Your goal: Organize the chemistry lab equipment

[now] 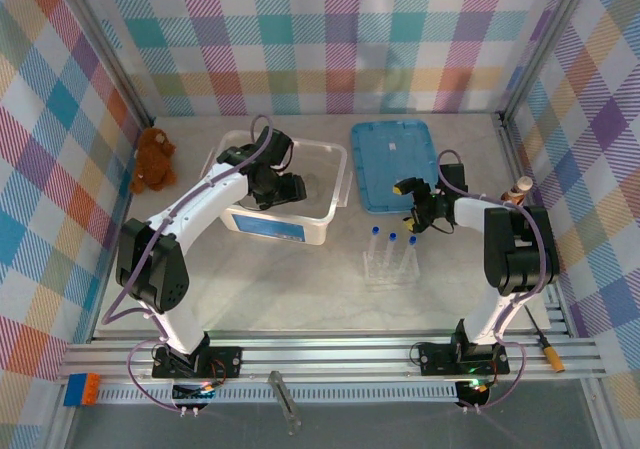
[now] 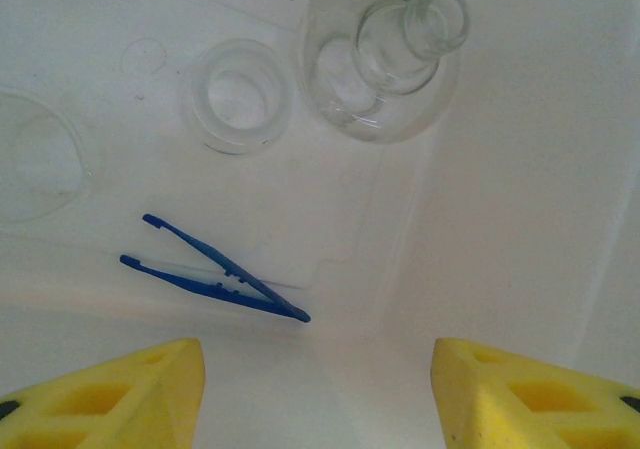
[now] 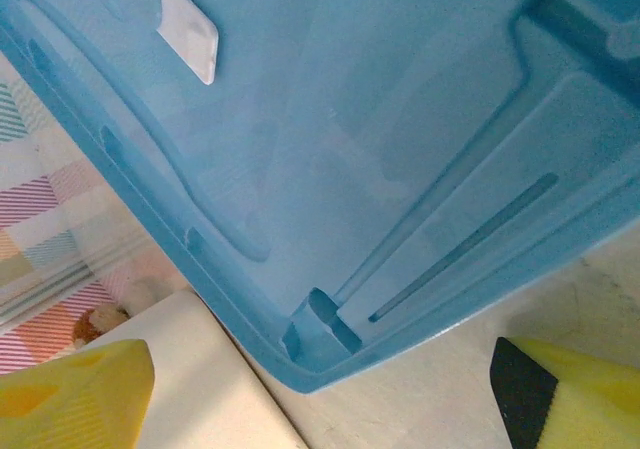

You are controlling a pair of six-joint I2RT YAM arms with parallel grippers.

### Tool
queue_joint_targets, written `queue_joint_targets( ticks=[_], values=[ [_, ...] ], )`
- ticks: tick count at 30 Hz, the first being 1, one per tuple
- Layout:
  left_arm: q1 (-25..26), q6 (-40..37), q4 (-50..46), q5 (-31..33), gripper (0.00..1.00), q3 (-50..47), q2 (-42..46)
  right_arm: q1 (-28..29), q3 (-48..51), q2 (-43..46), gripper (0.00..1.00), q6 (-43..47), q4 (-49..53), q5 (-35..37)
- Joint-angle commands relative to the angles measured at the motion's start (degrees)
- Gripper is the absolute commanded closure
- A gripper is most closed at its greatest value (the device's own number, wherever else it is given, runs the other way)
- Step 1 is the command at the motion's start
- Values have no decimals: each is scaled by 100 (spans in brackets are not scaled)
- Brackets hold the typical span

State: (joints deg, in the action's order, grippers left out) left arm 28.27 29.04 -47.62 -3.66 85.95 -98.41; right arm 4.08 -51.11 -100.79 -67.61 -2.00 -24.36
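Hanging half open and empty in the white plastic tub (image 2: 520, 169), the left gripper (image 2: 320, 389) looks ready to grab thin dark-blue tweezers (image 2: 215, 274); the right gripper (image 3: 320, 399) is wide open, empty.

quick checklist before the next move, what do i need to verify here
1. Left claw open and empty over the white bin floor: ok.
2. Tweezers lying flat in the bin, clear of the claw: ok.
3. Flask and round dish in the bin, apart from the tweezers: ok.
4. Three test tubes upright in the rack on the table: ok.
5. Right claw open and empty by the blue lid: ok.
6. Lid edge free of the bin: ok.
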Motion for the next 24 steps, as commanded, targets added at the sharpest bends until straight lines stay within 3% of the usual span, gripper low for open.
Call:
queue_joint_targets(
  ticks=[1,17,24],
  values=[
    [134,220,71,-143,39,9,114,-4,-200,-294,12,26,-1317,177],
    [386,775,463,-170,38,-94,182,-175,-225,-136,13,-68,-1484,262],
    [57,40,-161,917,37,219,459,-129,1,40,15,-194,-1331,166]
  ],
)
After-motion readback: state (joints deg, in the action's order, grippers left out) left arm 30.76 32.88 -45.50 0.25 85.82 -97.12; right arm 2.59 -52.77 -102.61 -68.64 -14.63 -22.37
